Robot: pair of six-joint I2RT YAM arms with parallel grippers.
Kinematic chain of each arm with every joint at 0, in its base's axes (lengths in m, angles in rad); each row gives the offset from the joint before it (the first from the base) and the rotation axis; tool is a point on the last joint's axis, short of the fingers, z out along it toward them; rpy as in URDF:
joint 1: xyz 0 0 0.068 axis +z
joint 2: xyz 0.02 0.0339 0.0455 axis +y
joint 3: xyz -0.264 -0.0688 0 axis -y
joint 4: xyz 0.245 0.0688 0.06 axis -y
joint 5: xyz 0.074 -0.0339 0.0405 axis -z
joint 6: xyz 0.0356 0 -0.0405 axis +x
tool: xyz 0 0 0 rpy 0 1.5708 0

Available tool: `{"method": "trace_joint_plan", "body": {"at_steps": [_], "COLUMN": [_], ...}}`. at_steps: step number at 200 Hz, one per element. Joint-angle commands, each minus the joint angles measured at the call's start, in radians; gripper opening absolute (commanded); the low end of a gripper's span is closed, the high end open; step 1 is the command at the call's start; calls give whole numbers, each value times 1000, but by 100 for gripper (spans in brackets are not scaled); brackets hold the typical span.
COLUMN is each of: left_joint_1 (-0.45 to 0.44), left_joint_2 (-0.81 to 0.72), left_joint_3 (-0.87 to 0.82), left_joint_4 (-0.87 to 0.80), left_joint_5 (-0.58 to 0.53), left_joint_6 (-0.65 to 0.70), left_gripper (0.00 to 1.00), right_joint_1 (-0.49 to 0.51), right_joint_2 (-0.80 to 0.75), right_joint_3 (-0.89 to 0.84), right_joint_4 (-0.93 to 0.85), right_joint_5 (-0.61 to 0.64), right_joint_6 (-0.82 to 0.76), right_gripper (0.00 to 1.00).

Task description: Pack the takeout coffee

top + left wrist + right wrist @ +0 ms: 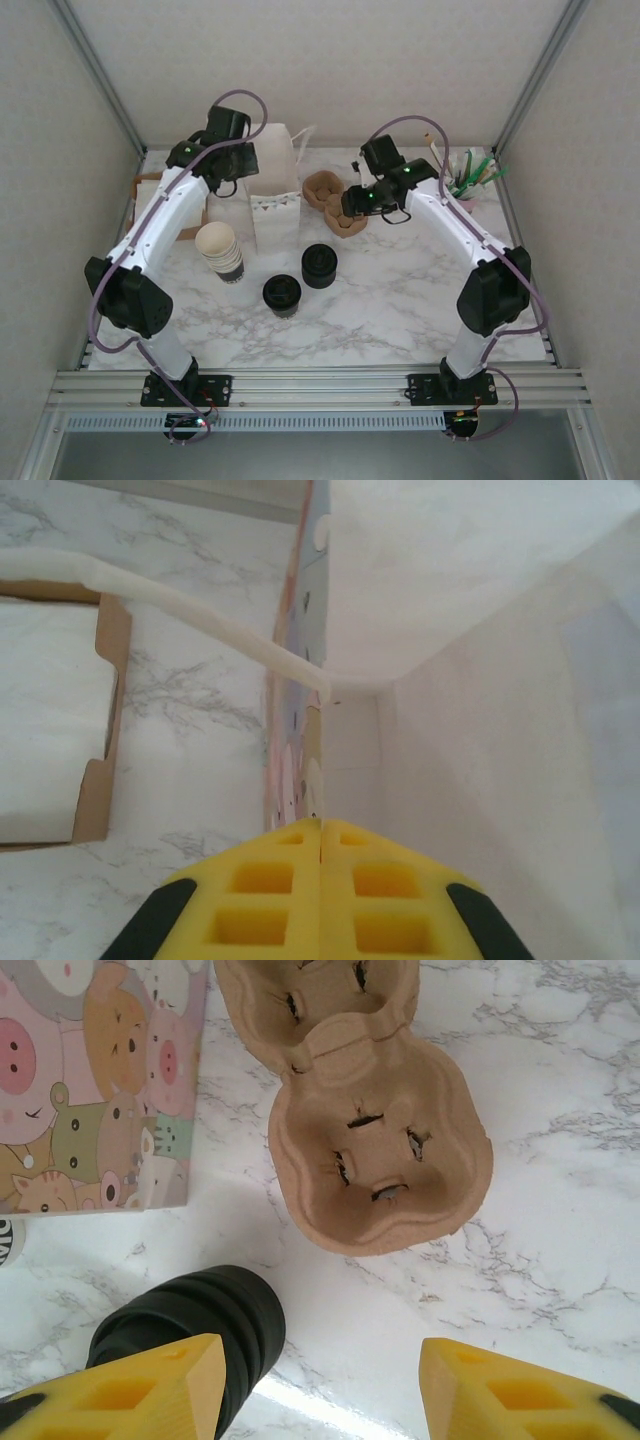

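Takeout coffee: lidded, upright on the marble table, just in front of the paper bag, unpacked.
Left gripper: pinched together on the bag's side wall, likely steadying its mouth.
Right gripper: fingers apart, empty, above the pulp cup carrier, probably its next pick.

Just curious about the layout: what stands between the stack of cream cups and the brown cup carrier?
The white paper bag stands between the cup stack and the carrier, in the top view.
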Motion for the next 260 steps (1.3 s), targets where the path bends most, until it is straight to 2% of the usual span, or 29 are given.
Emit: {"method": "trace_joint_plan", "body": {"at_steps": [1, 57, 130, 163, 194, 260], "left_joint_1": [8, 6, -33, -116, -232, -415], "left_joint_2": [-36, -144, -263, -250, -222, -187], "left_joint_3": [63, 109, 121, 141, 152, 42], "left_joint_4": [21, 52, 154, 203, 249, 425], "left_joint_5": [-6, 61, 267, 312, 304, 254], "left_joint_6": [-23, -69, -155, -223, -265, -377], "left_gripper": [0, 0, 0, 0, 0, 0], "right_joint_1": [-13, -25, -28, -29, -30, -29], "right_joint_2": [-71, -215, -431, -541, -649, -886], "right_joint_3": [-31, -89, -160, -189, -201, -279], "right_joint_4": [4, -4, -41, -90, -167, -282], "right_joint_5": [13, 43, 133, 257, 397, 530], "right_joint_6": [10, 35, 99, 148, 199, 267], "right_gripper": [54, 56, 57, 58, 59, 61]}}
